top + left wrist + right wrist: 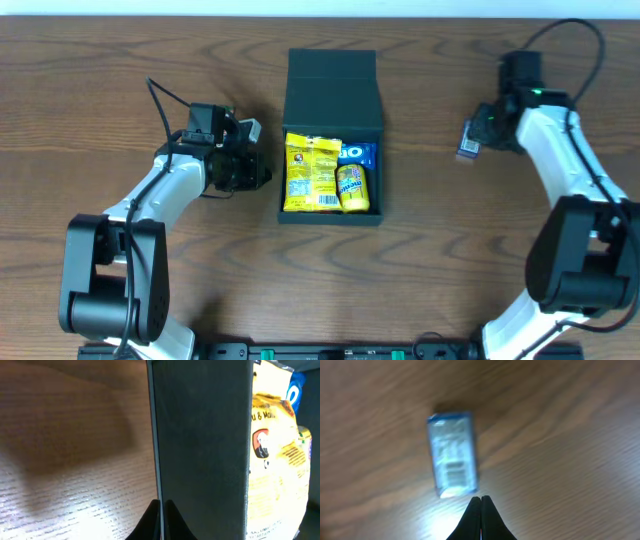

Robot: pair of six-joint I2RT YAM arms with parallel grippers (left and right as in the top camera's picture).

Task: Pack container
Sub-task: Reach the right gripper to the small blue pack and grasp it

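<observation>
Overhead, box: the dark teal-green rigid rectangular container [332,90] sits at table centre. Its flap lid is thrown back toward 12 o'clock, and a yellow crinkly snack packet [312,175] lies inside with others.
Overhead, arms: the left gripper [262,172] is just at the box's 9 o'clock. The right gripper [476,135] is well off at 3 o'clock, by a small blue foil packet [467,143].
Left wrist: jaws pinched together on nothing, tips beside the box wall.
Right wrist: jaws closed and empty. The blurred blue packet lies on the wood just beyond them, at 11 o'clock.
Step, my call: I'd spread the right jaws first, straddle the packet's narrow width, then pinch.
</observation>
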